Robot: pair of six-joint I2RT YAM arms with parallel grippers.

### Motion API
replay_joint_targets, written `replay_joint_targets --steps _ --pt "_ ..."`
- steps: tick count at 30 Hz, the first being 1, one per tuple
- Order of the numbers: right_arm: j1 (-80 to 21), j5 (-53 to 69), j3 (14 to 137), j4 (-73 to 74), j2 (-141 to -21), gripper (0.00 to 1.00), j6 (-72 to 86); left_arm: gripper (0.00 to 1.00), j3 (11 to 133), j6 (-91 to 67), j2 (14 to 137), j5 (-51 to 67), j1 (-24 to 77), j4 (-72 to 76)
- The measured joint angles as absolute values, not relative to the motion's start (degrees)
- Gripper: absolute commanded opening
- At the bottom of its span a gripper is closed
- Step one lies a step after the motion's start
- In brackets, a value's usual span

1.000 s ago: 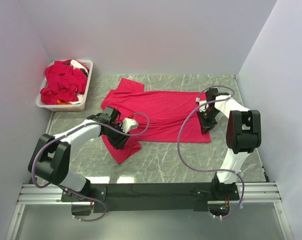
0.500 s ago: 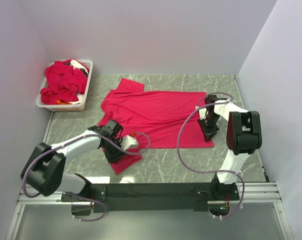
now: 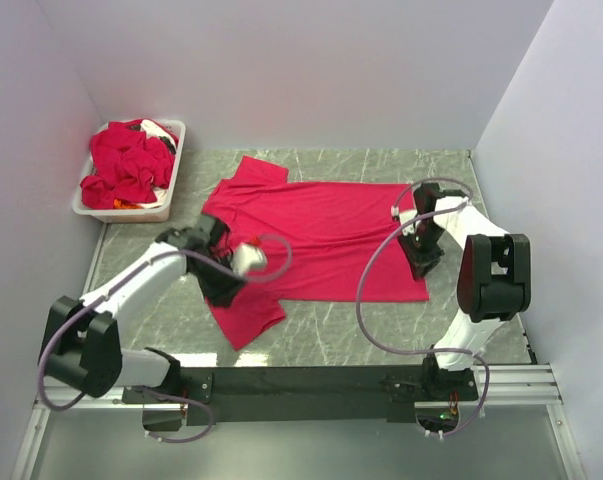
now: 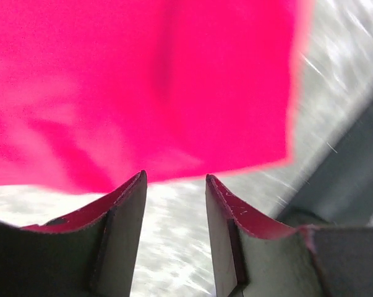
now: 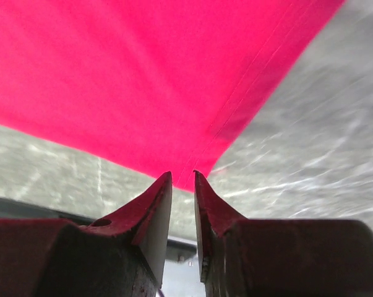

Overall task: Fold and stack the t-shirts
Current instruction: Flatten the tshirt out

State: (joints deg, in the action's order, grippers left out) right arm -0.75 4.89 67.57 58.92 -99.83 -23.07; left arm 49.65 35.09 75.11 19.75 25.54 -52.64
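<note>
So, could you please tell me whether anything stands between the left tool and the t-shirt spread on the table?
Nothing visible does. The left tool is open, only bare table shows between its fingers, and the edge of the t-shirt lies right beyond its fingertips, uncovered.

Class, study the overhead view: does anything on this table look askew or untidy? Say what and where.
The spread t-shirt lies mostly flat, but its near-left sleeve juts out at an angle, rumpled beside the left claw. In the white bin the other t-shirts sit in a crumpled heap above its rim.
</note>
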Motion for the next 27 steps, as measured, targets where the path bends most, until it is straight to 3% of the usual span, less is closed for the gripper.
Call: replay_joint_targets --steps 5,12,27 --pt "-0.7 6.4 70.9 57.6 -100.4 0.27 -22.2 0.47 54.7 34.6 80.7 18.6 18.1 -45.9" --pt "-0.8 5.5 66.7 54.1 -105.3 0.26 -21.8 0.48 50.6 34.9 87.3 15.2 17.3 -40.0" --pt "-0.9 1.5 57.7 54.7 -100.1 0.29 -23.6 0.49 42.9 37.1 79.9 14.7 23.3 -50.8"
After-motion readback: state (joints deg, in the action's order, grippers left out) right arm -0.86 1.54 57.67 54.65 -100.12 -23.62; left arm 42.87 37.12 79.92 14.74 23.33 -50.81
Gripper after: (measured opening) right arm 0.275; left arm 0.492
